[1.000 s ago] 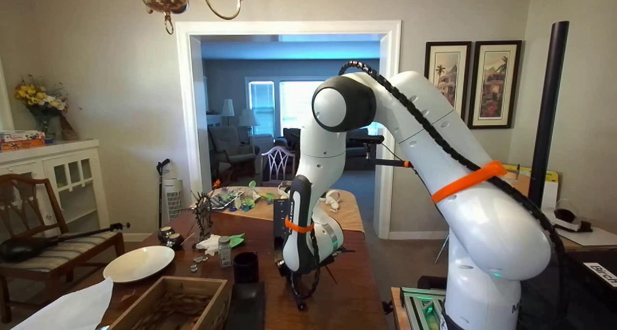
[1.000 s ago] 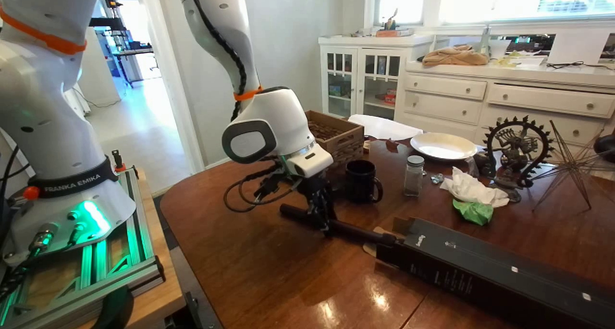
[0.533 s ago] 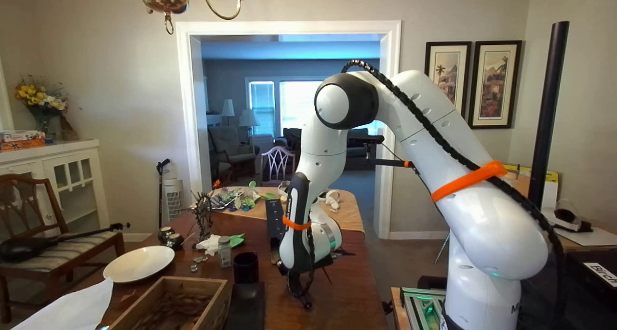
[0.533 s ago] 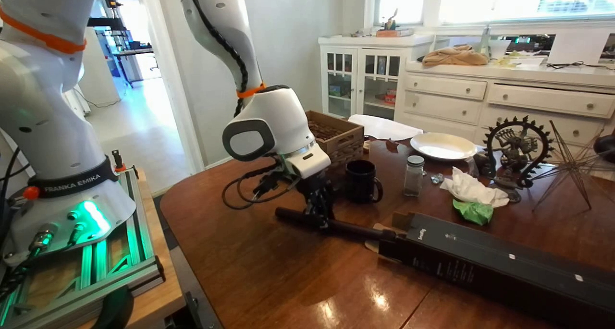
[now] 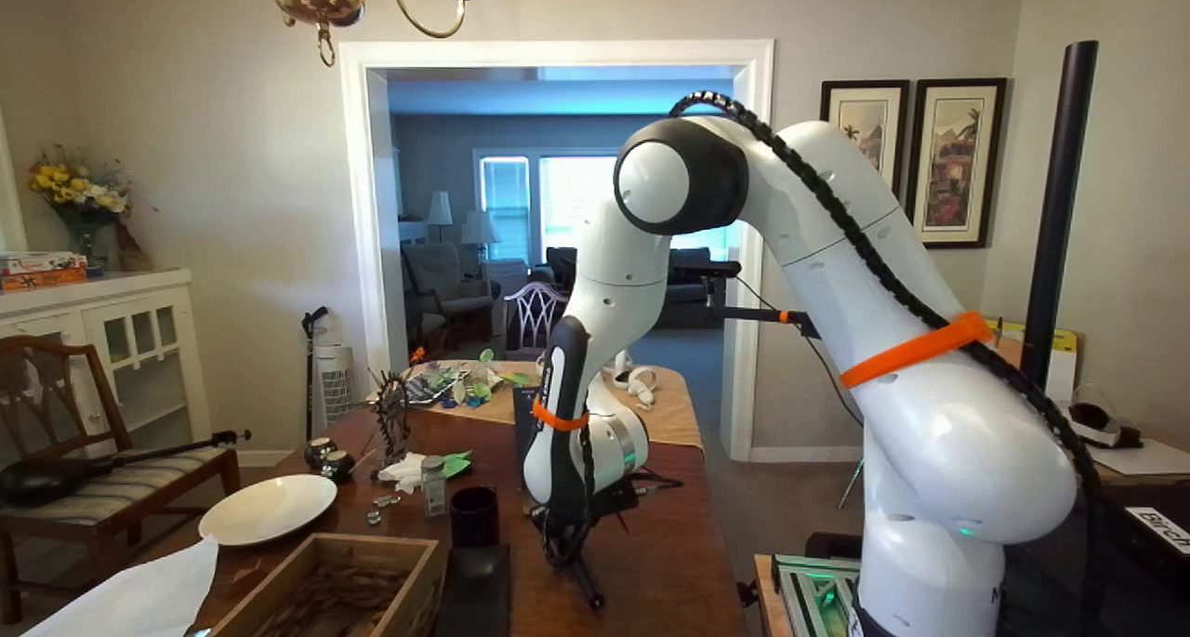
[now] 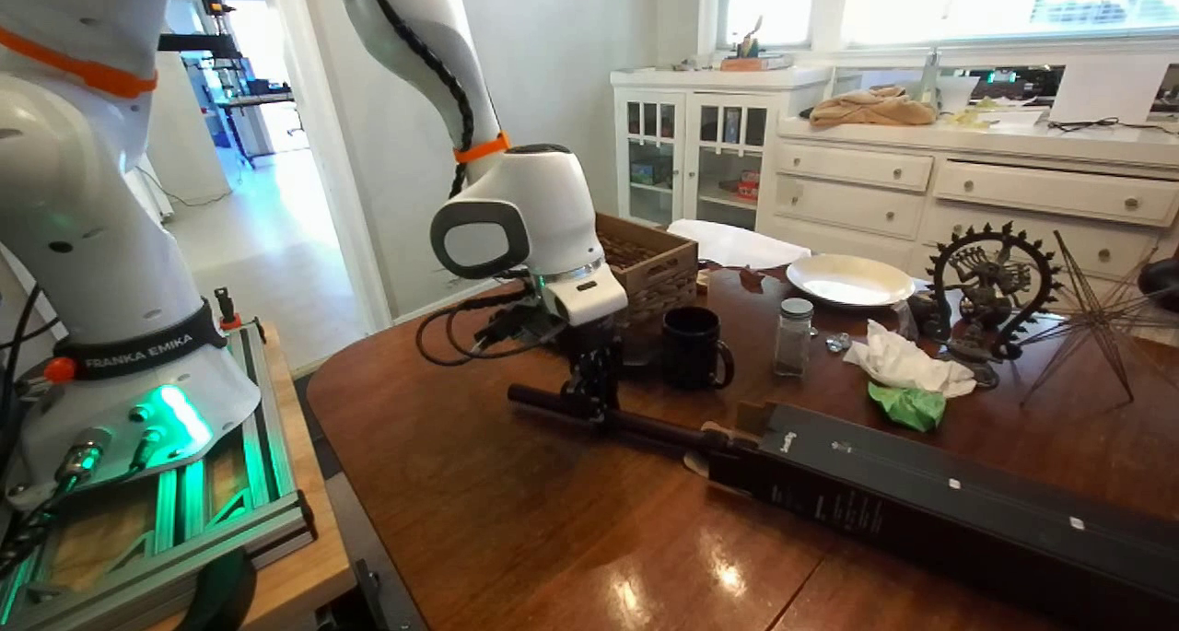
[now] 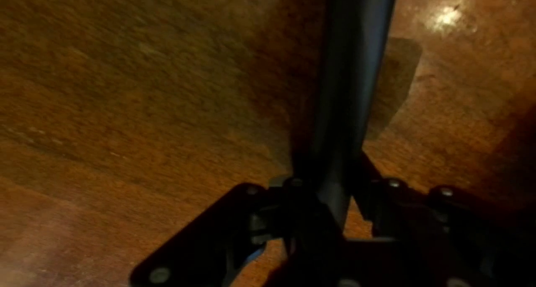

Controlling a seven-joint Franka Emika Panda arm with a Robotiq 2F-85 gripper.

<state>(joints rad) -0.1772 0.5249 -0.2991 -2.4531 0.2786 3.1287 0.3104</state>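
Note:
My gripper [image 6: 599, 412] is shut on a dark rod [image 6: 659, 430], gripping it partway along its length. In the wrist view the rod [image 7: 351, 69] runs up from between the fingertips, and the gripper [image 7: 331, 174] has one finger on each side of it. One end of the rod enters the open end of a long black box [image 6: 921, 511], beside loose cardboard flaps. The free end sticks out past the gripper just over the table [image 6: 516, 520]. An exterior view shows that free end of the rod [image 5: 586, 583] below the wrist, while the arm partly hides the box [image 5: 524, 423].
A black mug [image 6: 693, 347] stands close behind the gripper, with a glass jar [image 6: 792, 338] farther along. Behind are a wooden crate [image 6: 668, 267] and white plate [image 6: 849, 281]. Crumpled tissue [image 6: 907, 359], green paper [image 6: 907, 408], a dark statue [image 6: 990, 286] and wire star [image 6: 1101, 322] stand past the jar.
My gripper has moved a little, carrying the rod leftward in the exterior view that faces the drawers. The box has shifted the same way with the rod. The arm's elbow has risen.

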